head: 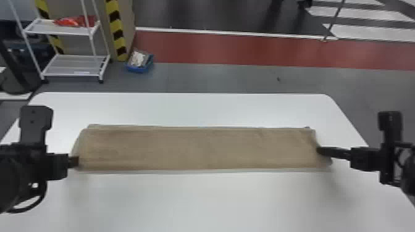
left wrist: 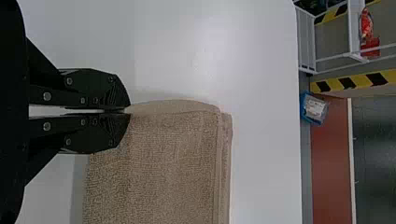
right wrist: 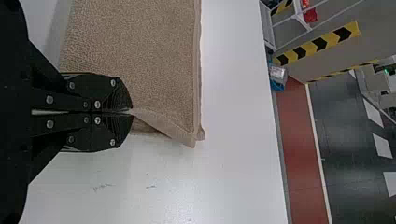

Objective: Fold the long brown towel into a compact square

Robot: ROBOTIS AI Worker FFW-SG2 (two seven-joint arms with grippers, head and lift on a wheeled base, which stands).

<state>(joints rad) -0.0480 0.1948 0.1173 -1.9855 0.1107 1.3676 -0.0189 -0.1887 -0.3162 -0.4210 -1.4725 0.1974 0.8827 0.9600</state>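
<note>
The brown towel (head: pixel 197 149) lies as a long strip across the white table, its layers stacked at the edges. At its left end my left gripper (head: pixel 74 162) holds the edge. In the left wrist view that gripper (left wrist: pixel 127 111) is shut on the towel (left wrist: pixel 163 163), pinching fabric at its short side. My right gripper (head: pixel 321 151) is at the strip's right end. The right wrist view has this gripper (right wrist: pixel 130 112) shut on the towel's short edge, with the towel (right wrist: pixel 135 51) slanting in a small raised fold from the fingertips to a corner.
The white table (head: pixel 197 200) extends in front of and behind the towel. Beyond its far edge, a white shelf rack (head: pixel 74 66) and a blue bin (head: pixel 139 63) stand on the floor at the left.
</note>
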